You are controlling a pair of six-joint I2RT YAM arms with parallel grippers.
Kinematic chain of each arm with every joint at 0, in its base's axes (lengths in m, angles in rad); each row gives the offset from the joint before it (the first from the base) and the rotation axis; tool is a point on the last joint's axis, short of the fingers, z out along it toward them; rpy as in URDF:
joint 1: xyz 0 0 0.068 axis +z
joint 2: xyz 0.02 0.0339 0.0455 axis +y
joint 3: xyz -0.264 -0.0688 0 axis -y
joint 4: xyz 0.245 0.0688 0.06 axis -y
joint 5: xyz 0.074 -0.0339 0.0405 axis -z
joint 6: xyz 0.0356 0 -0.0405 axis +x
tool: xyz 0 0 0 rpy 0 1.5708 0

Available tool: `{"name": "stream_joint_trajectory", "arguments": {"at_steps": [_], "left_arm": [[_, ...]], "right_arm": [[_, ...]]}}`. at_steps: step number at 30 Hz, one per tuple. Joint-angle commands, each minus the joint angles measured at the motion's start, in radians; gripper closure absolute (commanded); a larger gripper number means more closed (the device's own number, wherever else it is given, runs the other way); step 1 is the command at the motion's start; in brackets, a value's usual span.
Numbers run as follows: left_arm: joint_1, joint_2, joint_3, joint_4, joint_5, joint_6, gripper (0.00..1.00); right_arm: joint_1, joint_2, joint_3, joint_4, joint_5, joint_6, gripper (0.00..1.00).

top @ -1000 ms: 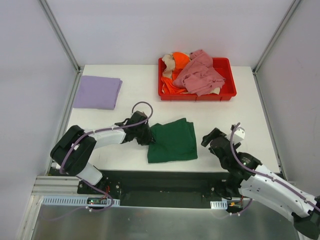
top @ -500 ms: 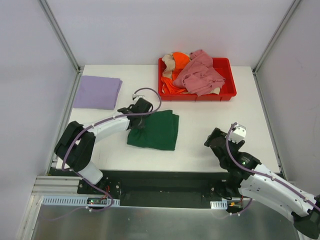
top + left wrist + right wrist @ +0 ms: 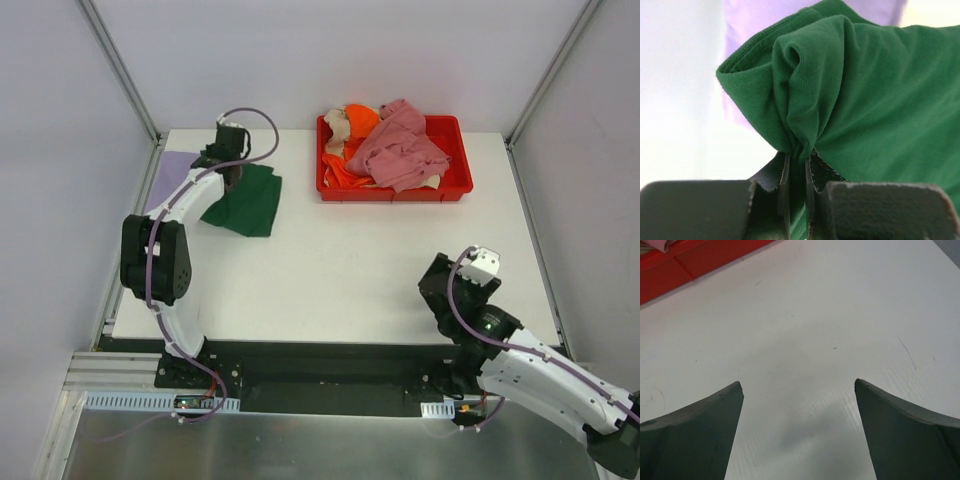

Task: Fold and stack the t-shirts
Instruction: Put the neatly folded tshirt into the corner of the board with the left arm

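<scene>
White table [image 3: 350, 265], pale walls, metal corner posts. Red tray [image 3: 455, 187] at far edge, heaped with pink t-shirt [image 3: 400, 150], orange t-shirt [image 3: 358, 120], beige t-shirt [image 3: 337, 126]. Left arm stretched far out, left of tray. Left gripper [image 3: 797, 161] clamped on bunched fold of dark green t-shirt [image 3: 252, 203]. Lavender t-shirt [image 3: 167, 172] farther left of tray, touching or overlap unclear. Right arm folded low, well nearer than tray. Right gripper [image 3: 799, 386] spread wide over table.
</scene>
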Motion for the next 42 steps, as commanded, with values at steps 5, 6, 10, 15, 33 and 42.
{"name": "stream_joint_trajectory", "arguments": {"at_steps": [5,6,10,15,33,42], "left_arm": [[0.112,0.016,0.218,0.098,0.202,0.382,1.00],[0.121,0.014,0.238,0.096,0.205,0.396,1.00],[0.132,-0.002,0.271,0.095,0.208,0.434,1.00],[0.142,-0.059,0.239,0.095,0.264,0.459,1.00],[0.296,0.077,0.334,0.096,0.313,0.465,1.00],[0.348,0.270,0.429,0.096,0.328,0.480,1.00]], "right_arm": [[-0.011,-0.033,-0.033,-0.005,0.144,0.007,0.04],[-0.013,-0.028,-0.038,-0.002,0.146,0.010,0.04],[-0.017,0.001,-0.029,-0.002,0.152,0.010,0.04],[-0.025,0.071,-0.002,-0.005,0.144,0.003,0.04],[-0.037,0.115,0.008,-0.013,0.132,0.012,0.04],[-0.042,0.108,0.016,-0.013,0.135,-0.003,0.04]]}}
